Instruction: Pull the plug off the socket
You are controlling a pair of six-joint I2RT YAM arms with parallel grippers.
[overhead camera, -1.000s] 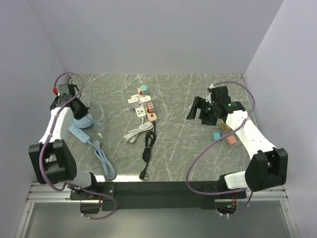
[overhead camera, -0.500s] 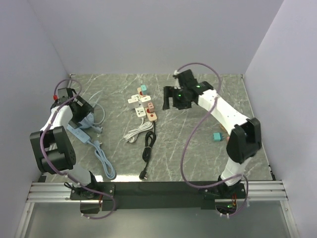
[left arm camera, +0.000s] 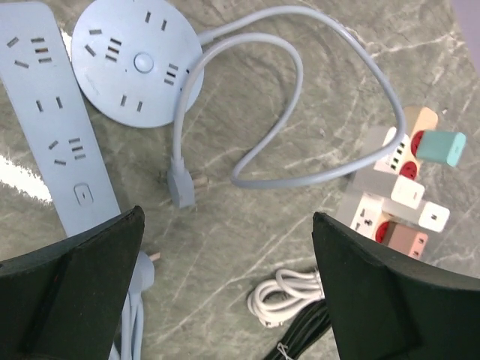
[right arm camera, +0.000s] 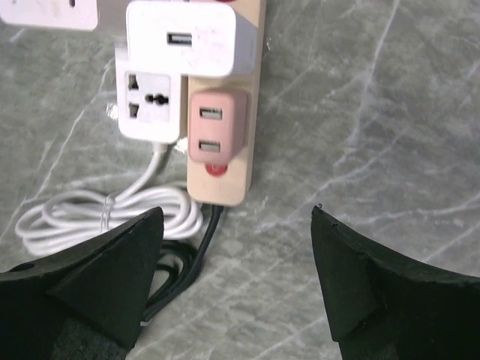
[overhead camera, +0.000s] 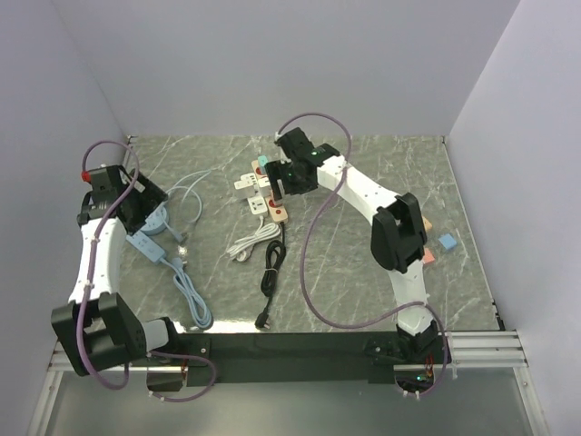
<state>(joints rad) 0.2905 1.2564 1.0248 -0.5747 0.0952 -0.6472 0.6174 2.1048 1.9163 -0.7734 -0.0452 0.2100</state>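
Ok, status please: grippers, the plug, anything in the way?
Left gripper open, empty. Right gripper open above pink plug, seated in beige strip. White adapter close beside.

Tan power strip (right arm camera: 222, 189) cut by top edge; black cord (right arm camera: 196, 251) partly under right end effector finger (right arm camera: 82, 285).

The bench (overhead camera: 345, 254) is grey-green marble with white veins. The plug (right arm camera: 217, 126) is pink, the power strip (right arm camera: 232, 187) tan.

Setting: robot test cell, laboratory type.
Enclosure: plain pale walls (overhead camera: 272, 64) on three sides.
Work surface: grey marble-pattern tabletop (overhead camera: 363, 272).
Mounting: aluminium rail (overhead camera: 481, 347) along the near edge.
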